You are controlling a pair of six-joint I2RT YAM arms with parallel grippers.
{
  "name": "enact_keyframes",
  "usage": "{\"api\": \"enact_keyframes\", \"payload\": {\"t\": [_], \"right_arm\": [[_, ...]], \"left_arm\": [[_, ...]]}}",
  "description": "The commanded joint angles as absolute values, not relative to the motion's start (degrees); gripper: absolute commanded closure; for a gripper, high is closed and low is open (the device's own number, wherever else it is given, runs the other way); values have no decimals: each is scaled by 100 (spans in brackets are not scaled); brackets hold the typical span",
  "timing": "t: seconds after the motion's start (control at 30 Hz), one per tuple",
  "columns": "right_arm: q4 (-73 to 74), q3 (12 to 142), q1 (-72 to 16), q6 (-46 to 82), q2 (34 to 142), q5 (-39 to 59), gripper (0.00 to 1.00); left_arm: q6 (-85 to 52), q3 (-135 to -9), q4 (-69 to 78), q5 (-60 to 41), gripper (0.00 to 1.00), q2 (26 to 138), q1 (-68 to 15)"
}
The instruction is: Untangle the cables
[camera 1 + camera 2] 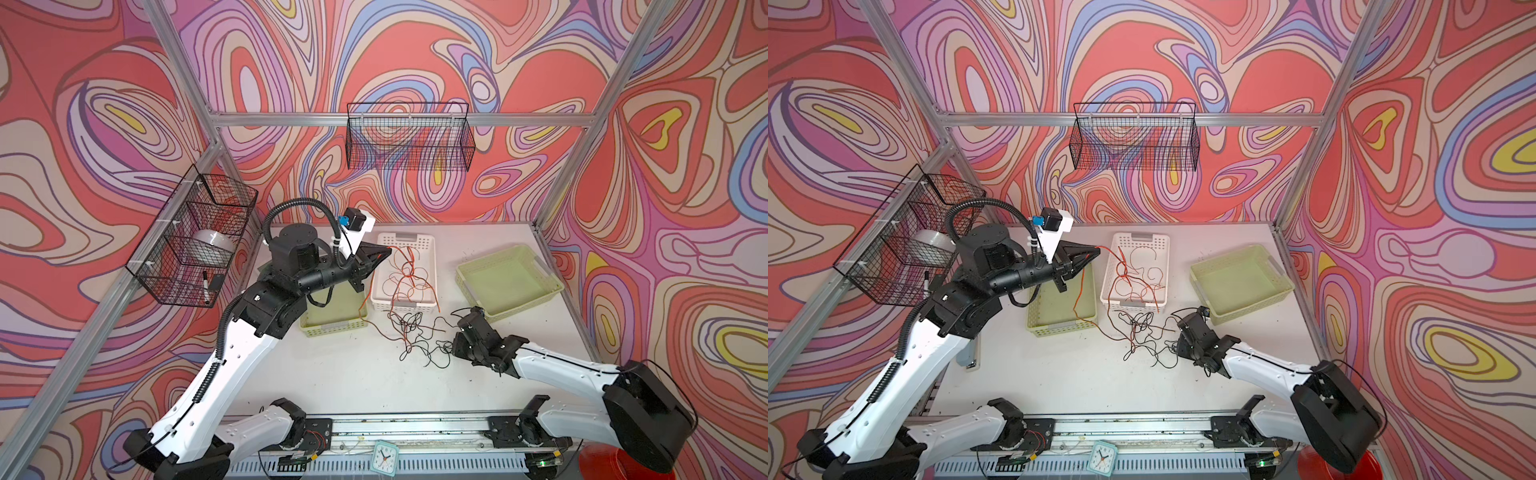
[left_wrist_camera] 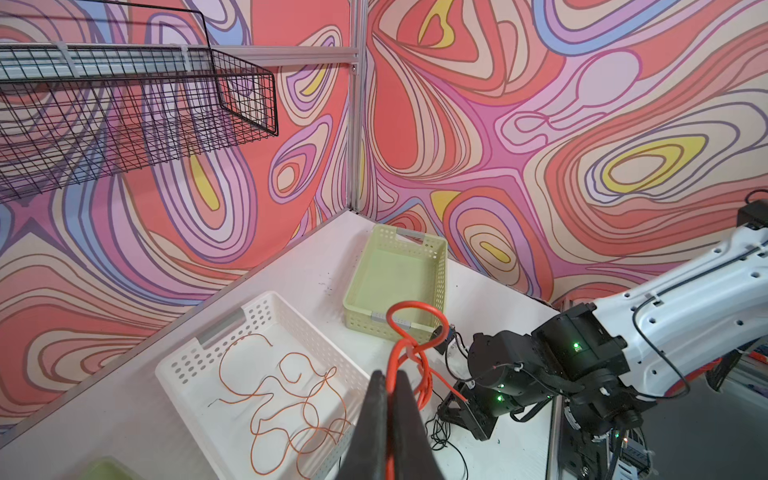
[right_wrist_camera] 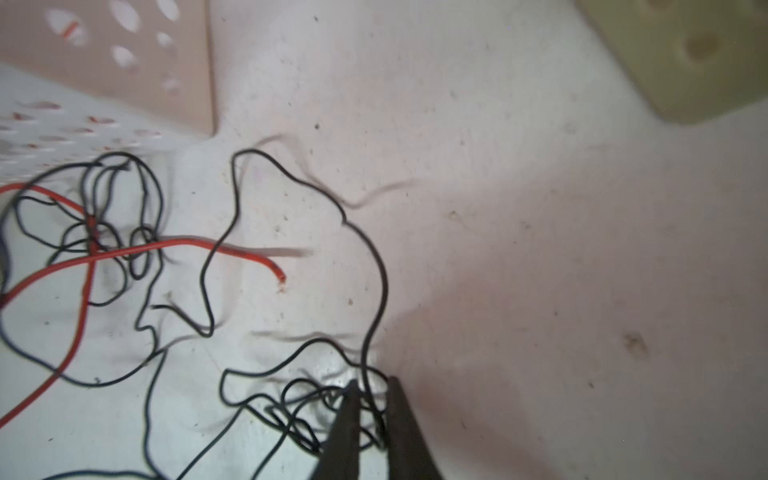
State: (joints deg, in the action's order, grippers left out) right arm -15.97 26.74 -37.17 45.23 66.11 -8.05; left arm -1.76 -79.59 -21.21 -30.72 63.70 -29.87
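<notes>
Pulling a thin orange cable (image 2: 415, 304) out of the tangled black and red-brown cables (image 1: 409, 328) in front of the white perforated plastic basket (image 1: 382, 305) seems the step in hand. The left gripper (image 2: 388, 376) pinches it, raised beside that basket. The right gripper (image 3: 371, 386), jaws narrowly apart, straddles black strands; next it should clamp them.

Cables (image 2: 415, 304) are sheathed in smooth plastic insulation; the orange is seen slightly glossy, the black matt. White basket (image 1: 384, 305) and green basket (image 1: 505, 278) are moulded in perforated plastic, satin finish. Wire baskets (image 1: 409, 141) are made of black coated metal mesh. Frame rail (image 1: 282, 119) is bare matt aluminium. Tabletop (image 1: 332, 374) is matt white, scuffed, dirt-speckled. Arm shells (image 1: 557, 365) are finished in smooth white plastic.
</notes>
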Motion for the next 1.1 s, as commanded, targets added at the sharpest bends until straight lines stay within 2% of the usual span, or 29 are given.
{"api": "enact_keyframes", "payload": {"t": [0.0,0.13,0.2,0.3,0.4,0.5,0.73,0.83,0.93,1.07], "right_arm": [[-1630,3069,-3770,3532,5600,-1357,51],[-1681,3480,-3779,2323,4722,-1436,39],[-1720,3715,-3780,1943,4558,-1194,31],[-1739,4053,-3779,1624,4608,-716,27],[-1263,4295,-3793,1506,4740,227,27],[-899,4482,-3842,1562,4935,1015,33],[-501,4988,-4333,1716,5550,1412,48],[-385,5185,-4569,1763,5950,1441,45],[212,4986,-4729,2007,6266,1258,35],[694,4976,-4895,2221,6816,1016,33]], "left_arm": [[-341,-7828,-1921,-3293,100,6403,-2944],[-450,-7697,-1732,-3355,100,6466,-2944],[-477,-7688,-1702,-3391,100,6522,-2944],[-541,-7632,-1610,-3458,100,6600,-2954],[-573,-7597,-1566,-3475,100,6666,-2960],[-572,-7567,-1556,-3413,100,6688,-2954],[-582,-7497,-1556,-3180,100,6769,-3064],[-615,-7462,-1296,-3015,100,6785,-3119],[-682,-7470,-1193,-2892,100,6815,-3155],[-694,-7529,-1165,-2775,100,6834,-3216]]}}
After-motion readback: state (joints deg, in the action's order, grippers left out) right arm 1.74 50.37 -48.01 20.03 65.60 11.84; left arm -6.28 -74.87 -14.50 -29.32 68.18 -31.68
